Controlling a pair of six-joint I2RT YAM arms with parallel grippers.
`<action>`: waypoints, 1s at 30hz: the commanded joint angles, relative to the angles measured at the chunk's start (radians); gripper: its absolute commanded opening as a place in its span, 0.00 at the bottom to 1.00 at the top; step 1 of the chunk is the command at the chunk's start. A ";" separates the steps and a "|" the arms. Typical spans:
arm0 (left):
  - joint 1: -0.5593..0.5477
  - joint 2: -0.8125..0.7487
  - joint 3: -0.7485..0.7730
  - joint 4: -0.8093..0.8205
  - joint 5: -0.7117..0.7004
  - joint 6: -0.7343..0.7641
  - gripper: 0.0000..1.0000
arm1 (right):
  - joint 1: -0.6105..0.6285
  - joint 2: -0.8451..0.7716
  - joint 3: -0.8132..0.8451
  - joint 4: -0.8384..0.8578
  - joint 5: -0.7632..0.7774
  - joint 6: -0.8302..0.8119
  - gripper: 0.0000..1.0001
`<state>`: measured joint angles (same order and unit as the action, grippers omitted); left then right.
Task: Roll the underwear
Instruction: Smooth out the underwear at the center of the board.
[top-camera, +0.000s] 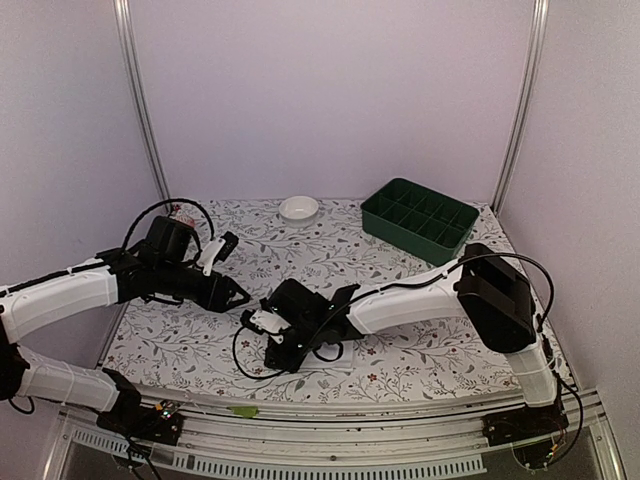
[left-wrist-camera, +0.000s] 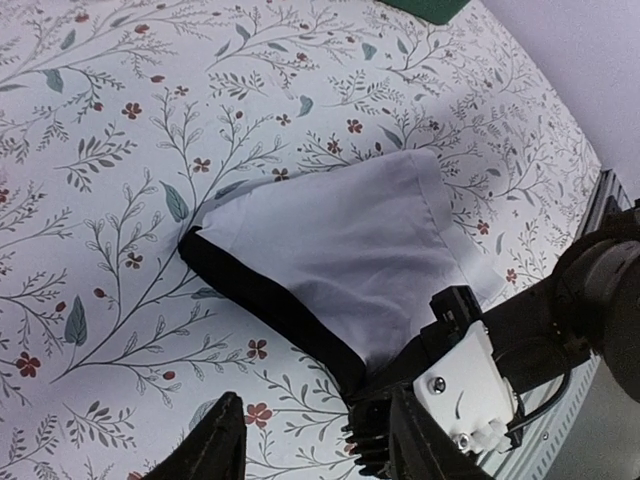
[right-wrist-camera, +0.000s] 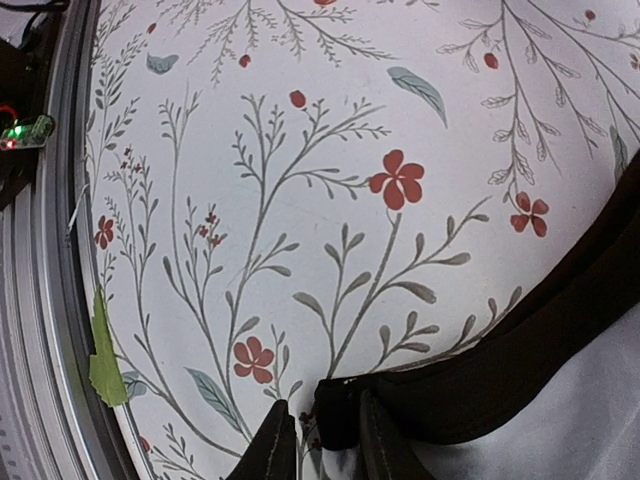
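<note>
black band and white cloth: the underwear (left-wrist-camera: 340, 250) lies flat, folded into a wedge, close to the near edge of the table (top-camera: 180, 340) and about midway along it. the right gripper (right-wrist-camera: 325, 450) is down on the corner of the black band (right-wrist-camera: 520, 350), its two fingers drawn in with the hem between them. i read that as a pinch on the underwear, though a thin one. the left gripper (top-camera: 228, 294) hangs just beside the cloth on its left-edge side, jaws apart, nothing in them.

the step in hand looks like starting the roll from this banded end. to do it well, the pinch should take the whole thickness of the band, not just the top layer. the first turn should be small and tight, laid over the white cloth. the free gripper could press the far end flat so the cloth does not slide. lifting high would likely let the folds fall open.
</note>
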<state>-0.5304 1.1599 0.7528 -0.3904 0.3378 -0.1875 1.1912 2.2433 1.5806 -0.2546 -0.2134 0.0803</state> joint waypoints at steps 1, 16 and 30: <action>0.016 0.010 0.001 -0.021 0.079 -0.064 0.49 | 0.005 0.040 0.027 -0.071 0.055 -0.039 0.14; 0.012 -0.077 -0.135 -0.022 0.169 -0.349 0.43 | -0.057 -0.200 -0.087 -0.011 0.086 0.037 0.00; -0.072 0.084 -0.228 0.255 0.242 -0.424 0.30 | -0.159 -0.191 -0.183 0.042 0.054 0.131 0.00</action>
<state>-0.5632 1.1900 0.5385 -0.2596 0.5499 -0.5846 1.0496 2.0342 1.4113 -0.2356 -0.1436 0.1665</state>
